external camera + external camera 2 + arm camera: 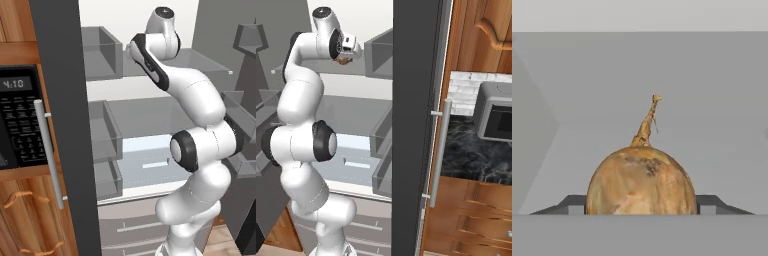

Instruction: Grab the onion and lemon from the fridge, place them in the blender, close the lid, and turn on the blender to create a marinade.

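Reaching into the open fridge [150, 115], a tall appliance with dark grey door and pale interior, the white arm's two-finger gripper [641, 207] pinches the round tan-brown onion [641, 182] with its dry pointed tip. A dark finger [709, 204] presses each side of the bulb. The onion [345, 60] sits at upper-shelf level, in front of the pale back wall.

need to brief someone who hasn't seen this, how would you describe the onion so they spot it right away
Start at the open fridge with its grey shelves and follow the white arm up to the gripper at an upper shelf. The onion sits between the two dark fingertips. It is a round tan-brown bulb with a dry, twisted stalk at its tip, the one brown thing against the plain grey.
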